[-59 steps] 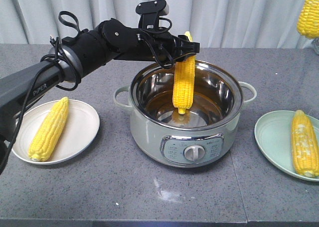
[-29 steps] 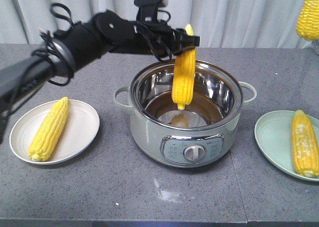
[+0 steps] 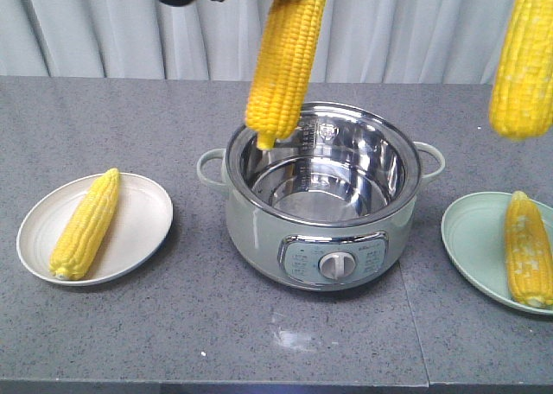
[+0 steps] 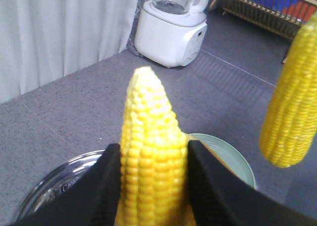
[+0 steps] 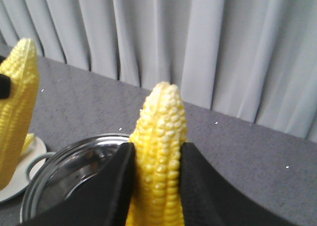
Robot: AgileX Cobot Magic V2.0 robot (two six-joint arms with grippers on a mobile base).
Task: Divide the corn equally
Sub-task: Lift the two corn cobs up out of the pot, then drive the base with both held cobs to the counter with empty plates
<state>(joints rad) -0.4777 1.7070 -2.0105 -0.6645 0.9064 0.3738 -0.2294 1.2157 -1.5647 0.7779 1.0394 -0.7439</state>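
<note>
My left gripper is shut on a yellow corn cob. This cob hangs tip down, high above the back left rim of the steel pot, whose inside shows no corn. My right gripper is shut on a second cob, hanging at the top right above the green plate. Another cob lies on that green plate. A further cob lies on the white plate at the left. In the front view both grippers are almost entirely cut off by the top edge.
The pot stands mid-table with side handles and a front control knob. A white blender stands on the table beyond the green plate. Grey curtains hang behind the table. The table's front edge runs along the bottom.
The left arm has lifted its corn cob up out of the pot and slightly left, leaving the frame at the top. The right-held cob has come lower into view.
</note>
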